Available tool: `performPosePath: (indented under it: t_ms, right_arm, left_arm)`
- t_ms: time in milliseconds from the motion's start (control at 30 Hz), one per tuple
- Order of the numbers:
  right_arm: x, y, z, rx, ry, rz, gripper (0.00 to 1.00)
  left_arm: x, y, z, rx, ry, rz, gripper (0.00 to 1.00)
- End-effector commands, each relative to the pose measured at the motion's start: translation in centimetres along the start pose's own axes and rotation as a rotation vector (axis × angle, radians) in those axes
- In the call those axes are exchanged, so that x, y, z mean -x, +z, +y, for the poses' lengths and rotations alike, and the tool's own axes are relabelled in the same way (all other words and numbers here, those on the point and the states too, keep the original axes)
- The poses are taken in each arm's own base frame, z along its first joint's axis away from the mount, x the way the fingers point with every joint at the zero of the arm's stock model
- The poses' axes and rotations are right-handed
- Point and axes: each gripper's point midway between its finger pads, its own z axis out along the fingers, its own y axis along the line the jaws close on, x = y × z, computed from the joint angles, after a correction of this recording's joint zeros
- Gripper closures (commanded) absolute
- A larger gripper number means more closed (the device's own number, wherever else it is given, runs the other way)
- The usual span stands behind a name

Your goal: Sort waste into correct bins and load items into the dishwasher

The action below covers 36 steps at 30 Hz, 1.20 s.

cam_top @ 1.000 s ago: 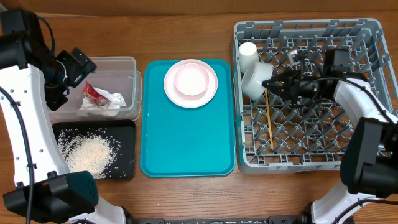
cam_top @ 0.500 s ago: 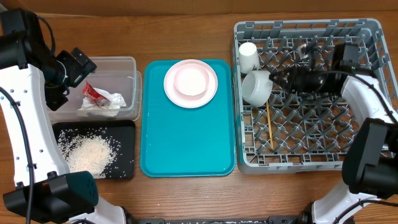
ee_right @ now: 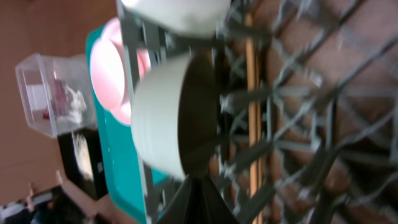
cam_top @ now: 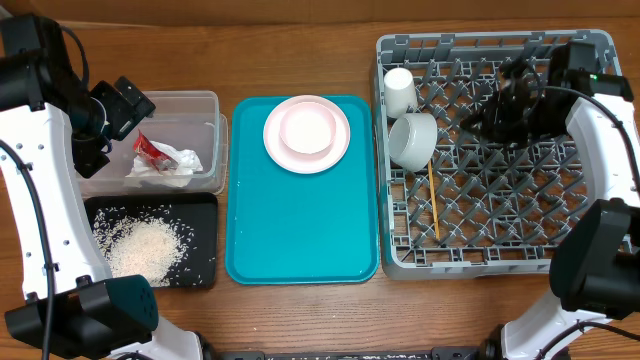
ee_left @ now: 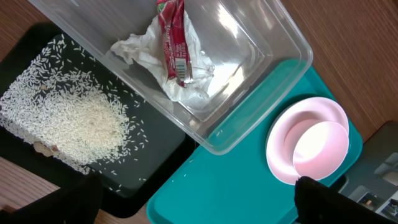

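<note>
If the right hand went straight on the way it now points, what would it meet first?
Most likely the whitish bowl lying on its side in the grey rack, though depth is unclear.

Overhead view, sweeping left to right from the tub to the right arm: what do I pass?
In order: clear tub → pink plate → white cup → chopsticks → right gripper.

teal serving tray (cam_top: 300, 230): rectangular, rounded corners, raised rim, lying flat on the brown wood-grain table (cam_top: 300, 50), near its middle.
</note>
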Motion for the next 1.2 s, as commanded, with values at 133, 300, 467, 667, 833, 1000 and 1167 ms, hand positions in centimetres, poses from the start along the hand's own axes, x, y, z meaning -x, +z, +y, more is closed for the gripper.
performPosePath:
  t_ms: [133, 300, 467, 667, 833, 1000, 1167]
  right_arm:
    - [-3.1, 1.6, 1.6, -0.062, 0.004, 0.138, 0.96]
    - [-3.9, 3.0, 2.3, -0.134, -0.045, 0.173, 0.96]
    - [-3.7, 4.2, 2.4, -0.223, -0.046, 0.16, 0.96]
    - [-3.1, 5.5, 3.1, -0.24, -0.084, 0.128, 0.96]
    - [-1.7, 5.5, 1.7, -0.334, -0.051, 0.06, 0.94]
    - [-0.5, 5.6, 1.8, -0.336, -0.072, 0.013, 0.89]
    - [0.4, 5.6, 2.2, -0.323, -0.091, -0.019, 0.89]
  left_arm:
    - [0.1, -1.3, -0.3, -0.023, 0.02, -0.037, 0.0]
    - [0.1, -1.3, -0.3, -0.023, 0.02, -0.037, 0.0]
    - [0.1, -1.3, -0.3, -0.023, 0.02, -0.037, 0.0]
    - [0.1, -1.3, -0.3, -0.023, 0.02, -0.037, 0.0]
    - [0.1, -1.3, -0.3, -0.023, 0.02, -0.037, 0.0]
    - [0.1, -1.3, -0.3, -0.023, 0.02, -0.037, 0.0]
    - [0.1, -1.3, -0.3, -0.023, 0.02, -0.037, 0.0]
